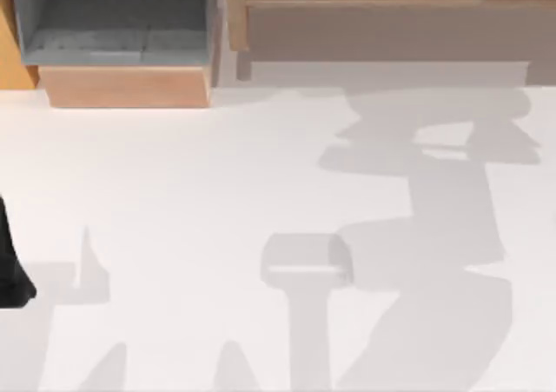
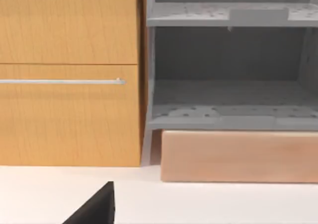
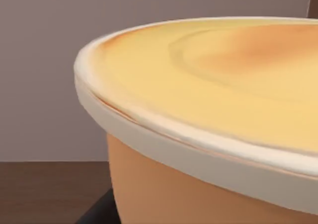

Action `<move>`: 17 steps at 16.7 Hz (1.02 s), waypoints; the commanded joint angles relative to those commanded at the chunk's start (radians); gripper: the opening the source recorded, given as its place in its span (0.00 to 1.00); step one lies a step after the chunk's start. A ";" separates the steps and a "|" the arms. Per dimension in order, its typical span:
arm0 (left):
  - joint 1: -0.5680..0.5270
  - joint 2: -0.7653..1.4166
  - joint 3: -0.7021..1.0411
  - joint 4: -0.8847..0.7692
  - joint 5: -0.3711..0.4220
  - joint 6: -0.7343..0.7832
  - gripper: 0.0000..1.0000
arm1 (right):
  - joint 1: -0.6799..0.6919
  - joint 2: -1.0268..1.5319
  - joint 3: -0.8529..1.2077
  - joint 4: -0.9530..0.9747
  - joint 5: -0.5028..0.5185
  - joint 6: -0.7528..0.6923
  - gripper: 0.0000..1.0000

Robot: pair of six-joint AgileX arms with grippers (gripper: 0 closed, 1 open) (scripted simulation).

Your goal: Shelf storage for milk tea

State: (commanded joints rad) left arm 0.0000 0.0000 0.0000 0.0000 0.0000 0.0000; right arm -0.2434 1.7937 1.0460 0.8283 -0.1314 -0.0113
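Filling the right wrist view, the tan milk tea cup with cream-rimmed lid [image 3: 208, 134] sat close. Whether either arm's jaws were apart, I could not tell. If loosely held, it might tip short of the grey open shelf [image 2: 228, 110]

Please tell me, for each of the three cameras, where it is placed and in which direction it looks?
Top view: above the table, looking down; the grey shelf lies along the far edge, and a dark part of the left arm shows at the left edge.
Left wrist view: low, facing the wooden cabinet and the shelf; a dark piece of the left gripper shows.
Right wrist view: very close to the milk tea cup.
Shared: the top and left wrist views both show the shelf.
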 joint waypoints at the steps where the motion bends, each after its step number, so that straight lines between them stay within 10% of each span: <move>1: 0.000 0.000 0.000 0.000 0.000 0.000 1.00 | 0.011 0.001 0.024 -0.038 -0.002 0.002 0.00; 17: 0.000 0.000 0.000 0.000 0.000 0.000 1.00 | 0.060 0.023 0.163 -0.227 -0.012 0.019 0.00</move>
State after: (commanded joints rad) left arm 0.0000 0.0000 0.0000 0.0000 0.0000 0.0000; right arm -0.1837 1.8171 1.2090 0.6009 -0.1435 0.0081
